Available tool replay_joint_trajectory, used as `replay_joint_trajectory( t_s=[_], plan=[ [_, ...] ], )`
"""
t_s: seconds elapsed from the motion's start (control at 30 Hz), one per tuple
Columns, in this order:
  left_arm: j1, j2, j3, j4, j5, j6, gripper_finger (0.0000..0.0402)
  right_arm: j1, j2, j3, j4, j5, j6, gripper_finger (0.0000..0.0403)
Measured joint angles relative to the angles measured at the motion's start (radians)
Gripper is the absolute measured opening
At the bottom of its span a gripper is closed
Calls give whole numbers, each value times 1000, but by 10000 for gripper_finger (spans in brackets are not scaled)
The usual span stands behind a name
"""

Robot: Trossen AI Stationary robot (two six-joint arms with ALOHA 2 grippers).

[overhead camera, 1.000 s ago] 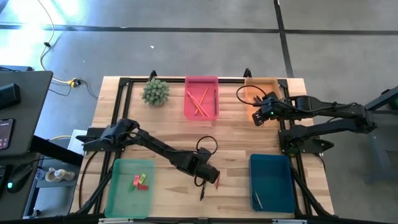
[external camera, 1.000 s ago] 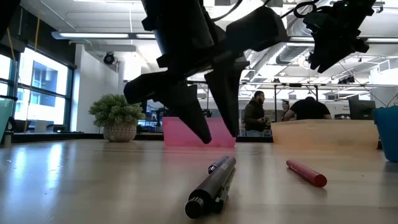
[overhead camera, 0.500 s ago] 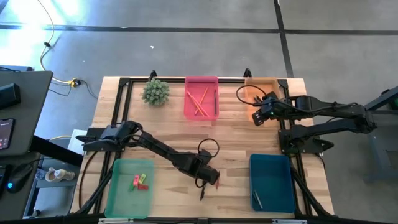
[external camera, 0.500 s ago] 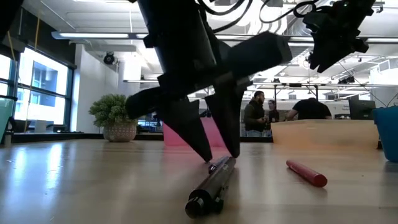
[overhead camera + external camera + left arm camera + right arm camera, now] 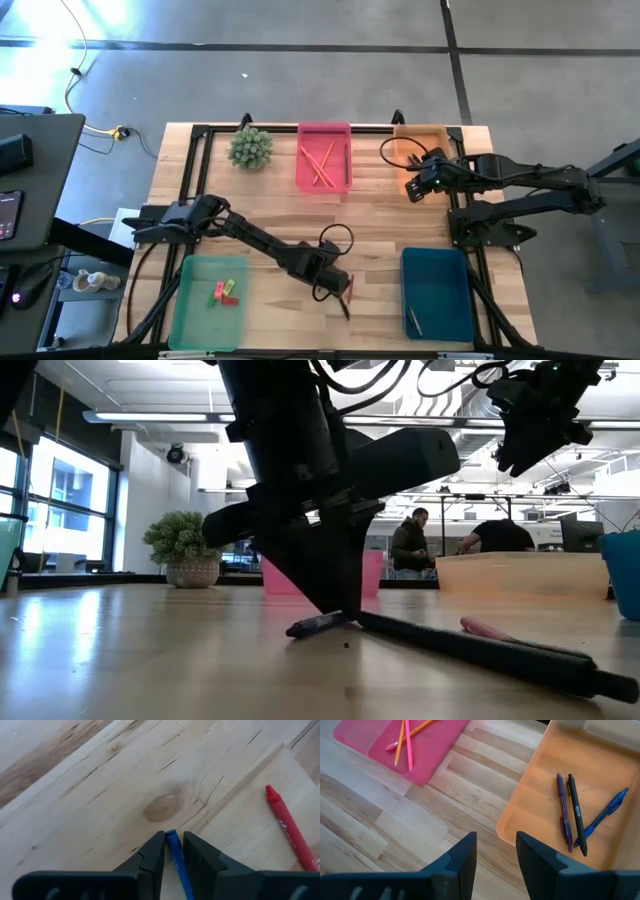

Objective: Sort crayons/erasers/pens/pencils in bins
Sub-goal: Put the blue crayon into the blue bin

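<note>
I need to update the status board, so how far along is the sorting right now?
Mostly done. Pencils lie in the pink bin, erasers in the green bin, pens in the orange bin, and one item in the teal bin. The left pincer is closing around a blue pen on the table. Left: a red crayon beside it. The right pincer waits open near the orange bin.

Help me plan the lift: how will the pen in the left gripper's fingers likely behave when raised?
The left gripper is closing on the blue pen near one end, so it may pivot or droop. It looks stiff and slim, probably light. Being round, it could roll on the table toward the red crayon if it slips.
</note>
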Motion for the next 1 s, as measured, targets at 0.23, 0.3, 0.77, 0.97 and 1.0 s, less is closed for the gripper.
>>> replay_joint_trajectory(
  t_s=[0.23,0.3,0.77,0.97,1.0],
  plan=[
    [-14,3,1,-30,43,103,44,0,0,0,0,0,0,130],
    [-18,15,2,-39,42,134,40,0,0,0,0,0,0,130],
    [-10,13,-2,-32,103,274,3,1,-2,31,-4,-72,-67,130],
    [13,11,-2,-16,184,317,2,43,-3,91,-57,-165,-153,130],
    [16,11,-2,-12,199,322,2,60,-6,97,-75,-176,-165,130]
  ],
)
